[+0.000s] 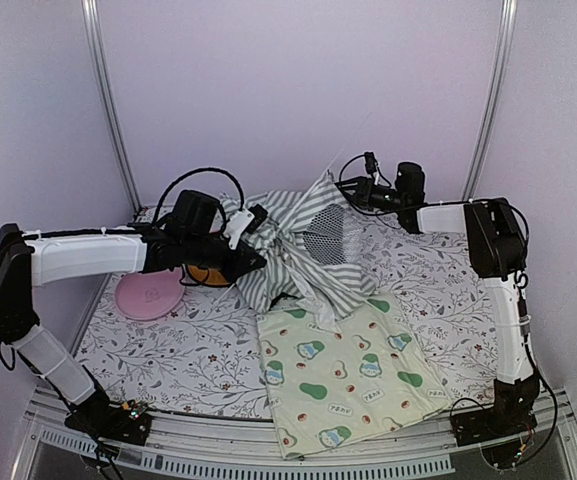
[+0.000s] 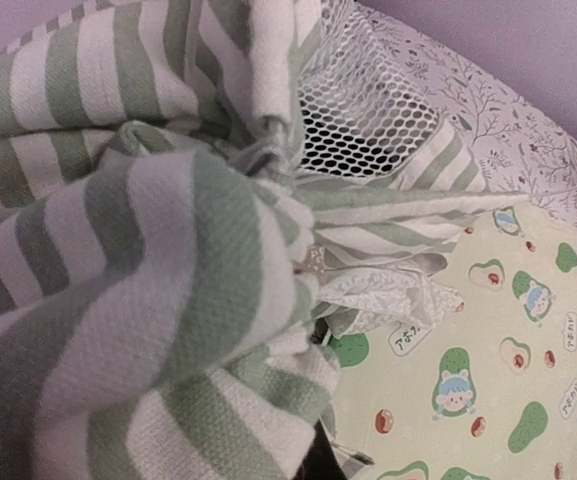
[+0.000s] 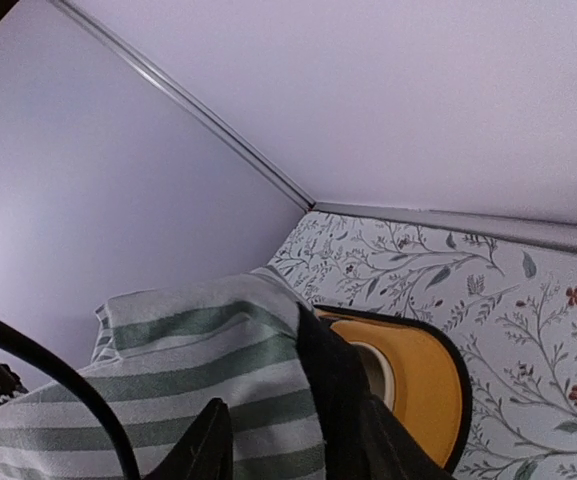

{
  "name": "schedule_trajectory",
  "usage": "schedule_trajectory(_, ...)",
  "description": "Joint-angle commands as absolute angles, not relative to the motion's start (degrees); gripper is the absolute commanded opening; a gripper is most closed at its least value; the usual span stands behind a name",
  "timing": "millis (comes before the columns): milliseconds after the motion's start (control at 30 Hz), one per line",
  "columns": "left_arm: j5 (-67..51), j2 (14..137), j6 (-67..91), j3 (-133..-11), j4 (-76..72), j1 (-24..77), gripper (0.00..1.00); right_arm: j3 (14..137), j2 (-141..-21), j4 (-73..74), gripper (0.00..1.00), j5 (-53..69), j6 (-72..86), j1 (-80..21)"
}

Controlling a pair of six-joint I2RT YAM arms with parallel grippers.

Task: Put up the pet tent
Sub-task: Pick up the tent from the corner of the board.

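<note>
1. Raising the sage-green and white striped fabric pet tent is, I judge, the step in hand. It sits slumped mid-table, with its near edge overlapping the pale yellow avocado-print mat.
2. My left gripper is closed tight on a gathered bunch of the stripes, beside the round mesh window.
3. My right gripper is at the tent's far top corner. Striped cloth lies between its fingers, but I cannot tell whether they pinch it.
4. Next, I reckon the right needs a firm hold before both arms spread the fabric.
</note>
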State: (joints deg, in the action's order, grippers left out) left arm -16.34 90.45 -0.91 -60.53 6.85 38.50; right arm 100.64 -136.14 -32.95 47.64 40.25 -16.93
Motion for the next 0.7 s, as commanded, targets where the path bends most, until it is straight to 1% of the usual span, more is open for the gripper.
schedule_trajectory(0, -19.17, 90.36, -2.73, -62.97, 3.66, 39.29, 0.00, 102.88, -138.31, -37.82, 0.29, 50.14, 46.19, -17.31)
schedule_trajectory(33, -18.90, 90.30, -2.68, -63.01, 3.97, 39.29, 0.00, 102.92, -138.15, -37.83, 0.16, 49.91, 46.51, -17.25)
schedule_trajectory(100, -18.39, 89.91, -2.48, -63.02, 4.57, 39.29, 0.00, 102.44, -137.13, -37.79, 0.00, 49.08, 46.45, -16.95)
schedule_trajectory(333, -16.91, 88.29, -0.01, -61.34, 7.18, 39.44, 0.00, 97.90, -130.13, -39.78, 0.00, 43.86, 44.14, -13.39)
schedule_trajectory(667, -15.79, 85.62, 2.53, -57.69, 9.57, 40.27, 0.00, 94.16, -124.45, -44.53, 0.00, 41.09, 43.36, -8.66)
